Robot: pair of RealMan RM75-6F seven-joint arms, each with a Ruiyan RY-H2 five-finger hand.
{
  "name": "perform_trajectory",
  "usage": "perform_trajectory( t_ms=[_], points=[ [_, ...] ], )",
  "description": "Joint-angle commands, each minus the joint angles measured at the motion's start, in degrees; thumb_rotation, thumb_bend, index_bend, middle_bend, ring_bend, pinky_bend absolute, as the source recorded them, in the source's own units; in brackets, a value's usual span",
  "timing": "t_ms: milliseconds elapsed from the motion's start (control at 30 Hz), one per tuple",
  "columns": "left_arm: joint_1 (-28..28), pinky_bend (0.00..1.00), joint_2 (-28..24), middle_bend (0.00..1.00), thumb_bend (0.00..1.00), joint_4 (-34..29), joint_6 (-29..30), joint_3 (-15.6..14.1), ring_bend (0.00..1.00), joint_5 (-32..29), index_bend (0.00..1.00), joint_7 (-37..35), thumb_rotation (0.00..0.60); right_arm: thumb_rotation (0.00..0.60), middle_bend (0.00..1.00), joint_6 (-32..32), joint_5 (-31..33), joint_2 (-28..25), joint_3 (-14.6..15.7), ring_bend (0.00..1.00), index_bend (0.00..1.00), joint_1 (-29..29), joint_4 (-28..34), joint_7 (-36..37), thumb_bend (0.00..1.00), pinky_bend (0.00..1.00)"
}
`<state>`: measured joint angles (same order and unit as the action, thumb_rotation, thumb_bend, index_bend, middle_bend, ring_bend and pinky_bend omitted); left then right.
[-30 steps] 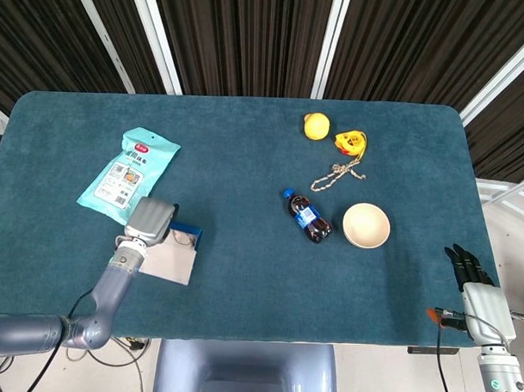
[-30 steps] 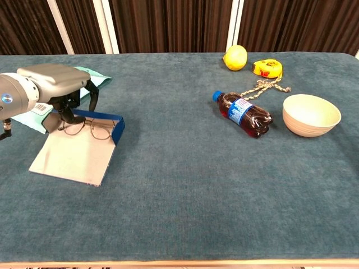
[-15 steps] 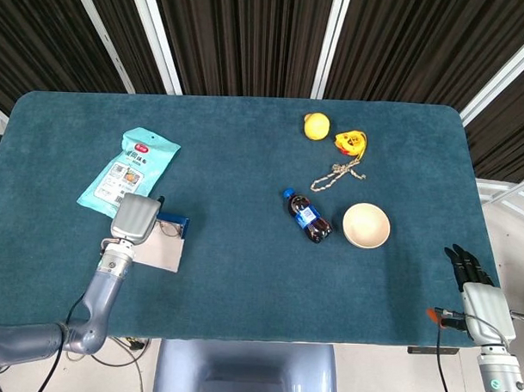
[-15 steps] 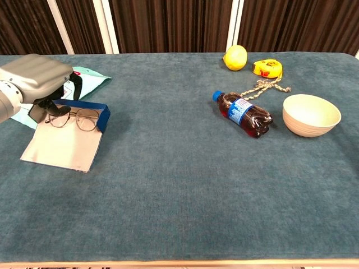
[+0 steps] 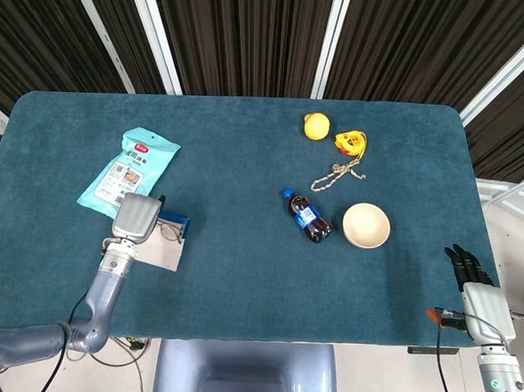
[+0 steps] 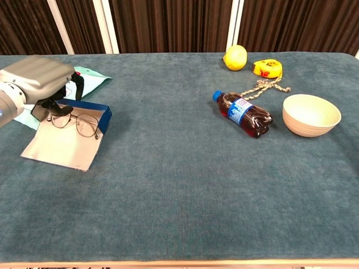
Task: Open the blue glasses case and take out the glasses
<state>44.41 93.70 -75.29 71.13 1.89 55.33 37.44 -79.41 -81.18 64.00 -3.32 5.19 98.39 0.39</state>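
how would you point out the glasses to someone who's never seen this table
Start at the table's left side, where the left robot hand hovers beside a teal snack packet. Under it lies the open blue glasses case. The glasses are the thin wire frames with round lenses on its pale lining.

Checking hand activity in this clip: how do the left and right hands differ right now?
The left hand is over the table at the open blue glasses case, holding the glasses; the right hand hangs off the table's near right edge, empty. Left fingers curl down; right fingers are straight. Both have dark fingers.
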Motion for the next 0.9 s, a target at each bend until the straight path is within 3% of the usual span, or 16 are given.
perform_trajectory(
  t_ms=[33,500,600,733,900],
  points=[
    [-0.47,0.97,0.30,1.00,0.38,0.45,0.12,0.50,0.90,0.60,0.59,-0.72,0.600,0.600,0.00,0.02,-0.01,-0.01,0.01,0.00,0.00,0.00,-0.01,0.02,0.17,0.21],
    [-1.25,0.97,2.18,1.00,0.38,2.13,-2.22,2.79,0.90,0.20,0.58,-0.51,0.600,0.600,0.00,0.06,0.06,0.00,0.04,0.00,0.00,0.00,-0.02,-0.18,0.17,0.21],
    [-0.57,0.97,3.27,1.00,0.36,3.22,-3.15,4.06,0.90,-0.48,0.47,0.26,0.600,0.600,0.00,0.10,0.17,0.01,0.02,0.00,0.00,0.00,0.00,-0.28,0.17,0.21],
    [0.02,0.97,4.69,1.00,0.20,3.87,-4.34,6.33,0.90,-2.65,0.28,0.79,0.600,0.600,0.00,0.11,0.51,-0.07,-0.05,0.00,0.00,-0.06,0.08,-0.44,0.17,0.21],
    [-0.03,0.97,4.47,1.00,0.16,3.16,-4.25,7.48,0.90,-3.46,0.25,1.62,0.600,0.600,0.00,0.15,0.51,-0.16,-0.02,0.00,0.00,-0.07,0.18,-0.45,0.17,0.21]
  ],
)
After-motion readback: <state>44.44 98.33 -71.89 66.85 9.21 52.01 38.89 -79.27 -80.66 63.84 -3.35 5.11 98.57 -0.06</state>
